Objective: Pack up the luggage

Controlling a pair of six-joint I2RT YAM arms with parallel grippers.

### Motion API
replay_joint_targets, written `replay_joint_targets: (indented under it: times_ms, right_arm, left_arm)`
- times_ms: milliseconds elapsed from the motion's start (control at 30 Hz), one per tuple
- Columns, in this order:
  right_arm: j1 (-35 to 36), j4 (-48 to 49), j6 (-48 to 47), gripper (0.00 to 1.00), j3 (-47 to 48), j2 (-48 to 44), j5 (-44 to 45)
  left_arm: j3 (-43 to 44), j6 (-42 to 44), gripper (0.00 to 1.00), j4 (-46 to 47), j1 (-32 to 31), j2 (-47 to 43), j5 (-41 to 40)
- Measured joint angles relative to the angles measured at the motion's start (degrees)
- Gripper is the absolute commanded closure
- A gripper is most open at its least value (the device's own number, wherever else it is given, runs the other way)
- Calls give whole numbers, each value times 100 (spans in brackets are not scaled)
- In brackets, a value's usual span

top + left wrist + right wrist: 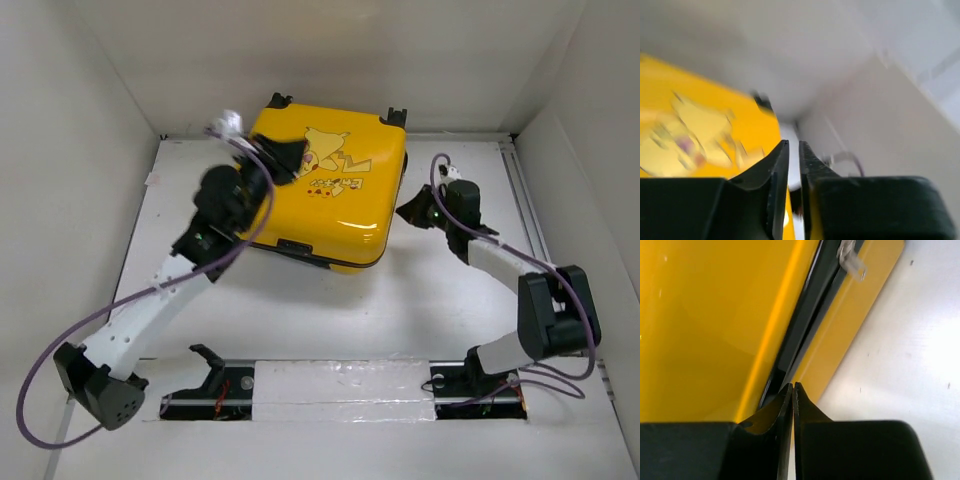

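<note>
The luggage [345, 215] lies flat on the bench [330, 320] at its far middle, printed face up. Its long axis runs near to far, slightly skewed, with the wheels [395, 117] toward the back wall. The left pincer [794, 150] hangs over its far-left corner, all but pressed together and empty; the right pincer [792, 390], pressed together, sits at the right-side seam.

Luggage [325, 190] glossy yellow, cartoon print; table [330, 310] white.

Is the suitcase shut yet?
Shut: the suitcase lies flat, halves together, only a thin dark seam between. Zipped or not, cannot tell.
</note>
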Motion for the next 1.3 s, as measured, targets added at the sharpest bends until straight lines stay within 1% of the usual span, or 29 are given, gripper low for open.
replay_joint_targets:
  times_ms: [33, 67, 100, 233, 300, 333, 400, 433, 467, 533, 633, 733, 800, 867, 933, 1100, 1300]
  right_arm:
    - [7, 107, 9, 94, -254, -201, -48]
    - [15, 205, 20, 95, -522, -422, -90]
    - [22, 313, 28, 97, -767, -625, -136]
    - [59, 671, 9, 97, -1773, -1502, -291]
    - [72, 769, -11, 97, -2227, -1982, -313]
    - [74, 776, -15, 97, -2280, -2048, -317]
    - [74, 894, -55, 93, -2487, -2245, -341]
    - [74, 999, -87, 88, -2583, -2288, -345]
    - [74, 1099, -125, 85, -2669, -2302, -367]
    - [79, 1355, -188, 78, -2813, -2247, -448]
    - [160, 1873, -348, 73, -2903, -1963, -723]
    - [275, 2310, -581, 68, -2905, -1655, -953]
    - [343, 2441, -780, 62, -2903, -1534, -1062]
    - [404, 2465, -977, 61, -2903, -1495, -1123]
    - [466, 2470, -1147, 56, -2903, -1508, -1132]
    - [710, 2465, -1532, 54, -2861, -1508, -1097]
    - [935, 2302, -2022, 54, -2618, -1329, -883]
  left_arm:
    - [-313, 90, 94, 83, -485, -94, -35]
    - [-678, 170, 94, 155, -975, -181, -76]
    - [-1102, 245, 98, 201, -1432, -264, -177]
    - [-2686, 350, 100, -61, -3132, -680, -984]
    - [-3289, 149, 100, -332, -3888, -1073, -1390]
    - [-3536, -17, 100, -485, -4194, -1287, -1572]
    - [-3886, -798, 100, -831, -4457, -1589, -1954]
    - [-4079, -1167, 100, -918, -4459, -1670, -2190]
    - [-4308, -1499, 95, -964, -4452, -1720, -2402]
    - [-4767, -1978, 93, -1084, -4426, -1735, -2754]
    - [-5265, -2133, 92, -901, -4013, -1648, -2889]
    - [-5296, -2096, 92, -308, -3213, -1128, -2824]
    - [-5239, -1987, 92, -26, -2944, -754, -2826]
    - [-5152, -1836, 91, 142, -2889, -522, -2820]
    - [-5018, -1646, 91, 271, -2846, -459, -2811]
    - [-4778, -1235, 91, 728, -2291, -461, -2645]
    - [-4671, -903, 91, 758, -2216, -409, -2719]
